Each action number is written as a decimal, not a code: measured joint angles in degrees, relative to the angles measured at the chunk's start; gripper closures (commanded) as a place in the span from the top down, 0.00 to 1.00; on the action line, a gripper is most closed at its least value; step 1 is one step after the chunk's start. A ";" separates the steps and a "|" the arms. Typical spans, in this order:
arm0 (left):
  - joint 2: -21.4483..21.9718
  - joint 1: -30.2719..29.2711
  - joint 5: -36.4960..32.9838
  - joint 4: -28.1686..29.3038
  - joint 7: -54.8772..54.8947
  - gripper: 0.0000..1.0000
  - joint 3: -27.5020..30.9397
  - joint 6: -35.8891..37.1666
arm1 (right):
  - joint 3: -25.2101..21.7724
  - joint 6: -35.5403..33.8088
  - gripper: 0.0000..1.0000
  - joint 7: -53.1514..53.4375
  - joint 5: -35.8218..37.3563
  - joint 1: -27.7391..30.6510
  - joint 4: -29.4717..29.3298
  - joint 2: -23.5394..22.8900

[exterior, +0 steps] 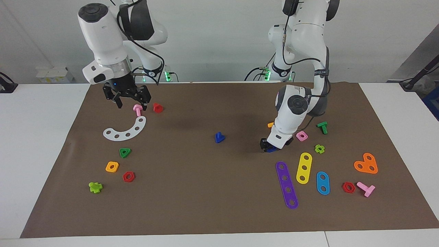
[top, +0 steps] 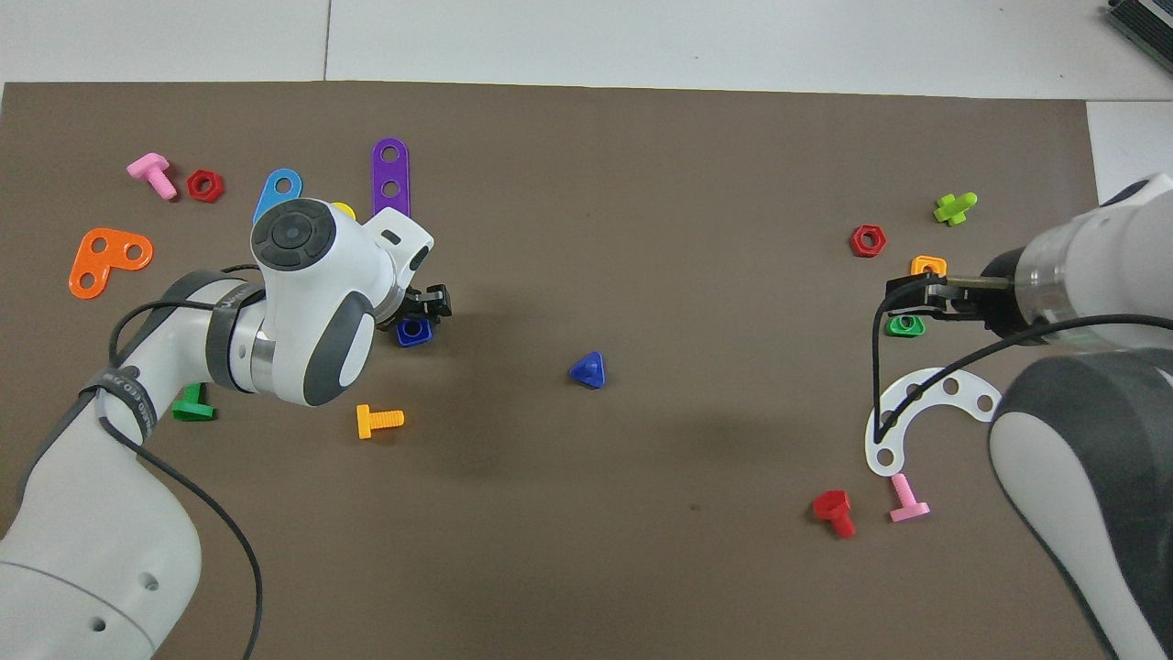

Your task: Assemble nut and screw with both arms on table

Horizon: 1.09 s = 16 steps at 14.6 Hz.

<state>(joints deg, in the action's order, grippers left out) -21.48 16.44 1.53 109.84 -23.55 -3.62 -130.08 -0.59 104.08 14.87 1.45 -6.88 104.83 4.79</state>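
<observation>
Partly hidden: the nut (top: 414, 331), left of centre in the overhead frame, sits under the left gripper (exterior: 270, 146), fingers closing around it on the counter (exterior: 192, 192). Screw (exterior: 219, 137) lies mid-frame, apart. Right gripper (exterior: 127, 97) hangs upper left, fingers released.

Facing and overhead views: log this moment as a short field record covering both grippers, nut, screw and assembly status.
left gripper: down at the nut on the mat, fingers either side of it; grip not confirmable
right gripper: raised near the orange and green nuts at the right arm's end of the table, holding nothing, fingers apart
screw: lying alone on the brown mat mid-table, untouched
nut and screw: apart, not assembled
nearby: orange bolt nearer the robots than the nut
</observation>
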 measured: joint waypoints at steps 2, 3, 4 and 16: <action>-0.05 0.00 -0.07 0.01 0.02 0.47 0.02 -0.03 | -0.04 -2.47 0.99 -2.06 0.00 1.02 -2.31 0.02; -0.07 0.00 -0.09 0.01 0.01 0.46 0.02 -0.03 | -0.06 -3.50 0.99 -2.91 0.00 1.38 -3.21 0.01; -0.09 0.00 -0.11 0.01 0.02 0.44 0.04 -0.04 | -0.11 -4.34 0.99 -3.27 0.00 1.57 -4.13 0.00; -0.81 1.65 -0.15 -8.43 0.01 0.38 -0.03 4.74 | -0.29 -12.59 0.99 -8.30 0.00 4.70 -10.39 -2.26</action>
<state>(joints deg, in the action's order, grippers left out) -22.29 18.09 1.38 101.41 -23.55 -3.66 -125.34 -0.89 91.49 6.57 1.45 -2.19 94.44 2.53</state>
